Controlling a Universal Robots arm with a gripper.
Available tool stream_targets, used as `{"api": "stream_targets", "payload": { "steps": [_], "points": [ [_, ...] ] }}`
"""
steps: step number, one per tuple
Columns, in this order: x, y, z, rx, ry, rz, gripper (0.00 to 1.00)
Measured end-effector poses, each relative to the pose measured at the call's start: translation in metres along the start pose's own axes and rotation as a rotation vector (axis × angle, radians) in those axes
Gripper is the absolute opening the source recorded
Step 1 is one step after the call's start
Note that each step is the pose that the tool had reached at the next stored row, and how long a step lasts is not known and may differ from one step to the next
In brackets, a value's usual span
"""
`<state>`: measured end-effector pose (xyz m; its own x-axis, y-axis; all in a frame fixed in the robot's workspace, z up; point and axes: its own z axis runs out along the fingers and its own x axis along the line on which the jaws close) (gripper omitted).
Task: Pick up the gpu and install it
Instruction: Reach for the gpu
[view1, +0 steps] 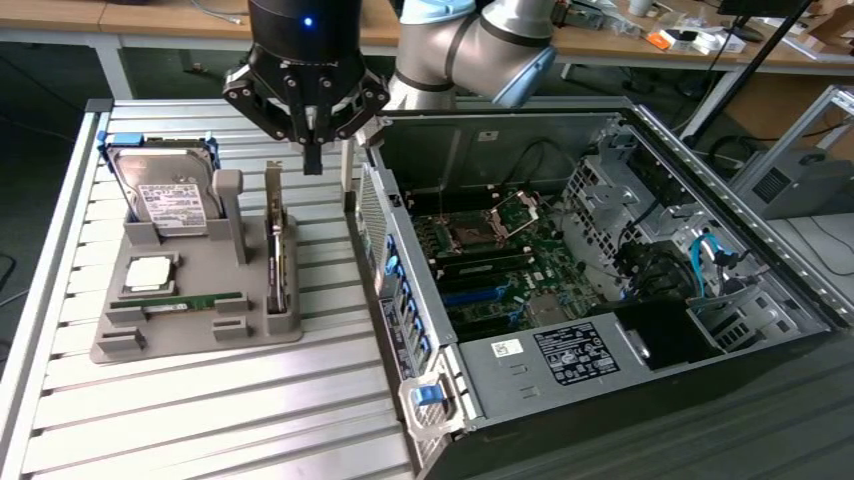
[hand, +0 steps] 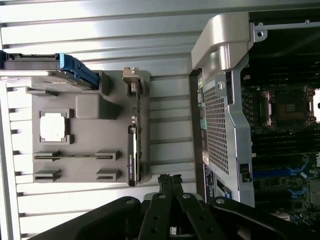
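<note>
One arm reaches in from the far side of the slatted metal table (view1: 200, 420), and its gripper (view1: 311, 160) hangs with its two dark fingers pressed together, holding nothing. The gpu (view1: 275, 245) stands on edge in a slot of the gray holder (view1: 187, 345), a thin dark card with a silvery strip along its upper edge, on the side of the holder nearest the open computer case (view1: 461, 385). The closed fingertips hover above the far end of the card and apart from it; from the exterior view they seem to sit a little toward the case rather than straight over the card, though the angle makes that hard to judge. In the wrist view the gripper (hand: 170, 181) points down beside the gpu (hand: 132, 150), over the strip of table between holder (hand: 85, 142) and case (hand: 225, 100). Elsewhere on the holder, a hard drive (view1: 167, 195) stands upright, a square processor chip (view1: 150, 272) lies flat, and a slim green memory stick (view1: 194, 300) rests in its clips. Inside the case the motherboard (view1: 514, 275) lies exposed.
</note>
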<state>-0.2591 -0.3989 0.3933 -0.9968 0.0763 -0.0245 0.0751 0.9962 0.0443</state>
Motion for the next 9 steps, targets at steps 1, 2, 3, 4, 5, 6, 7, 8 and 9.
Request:
{"api": "stream_targets", "payload": {
  "steps": [1,2,3,4,5,6,7,8,9],
  "points": [
    [0.0011,-0.0001,0.0,0.0,-0.0001,0.0,0.11],
    [0.0021,-0.0002,0.0,0.0,-0.0001,0.0,0.11],
    [0.003,-0.0002,-0.0001,0.0,0.0,0.0,0.11],
    [0.0036,-0.0003,-0.0001,0.0,-0.0001,0.0,0.11],
    [0.004,-0.0003,-0.0001,-0.0001,-0.0001,0.0,0.11],
    [0.0047,-0.0004,-0.0001,-0.0001,-0.0001,0.0,0.11],
    [0.0051,-0.0004,-0.0001,0.0,0.0,0.0,0.11],
    [0.0057,-0.0004,-0.0001,0.0,-0.0001,0.0,0.11],
    [0.0062,-0.0005,-0.0001,-0.0001,-0.0001,0.0,0.11]
  ]
}}
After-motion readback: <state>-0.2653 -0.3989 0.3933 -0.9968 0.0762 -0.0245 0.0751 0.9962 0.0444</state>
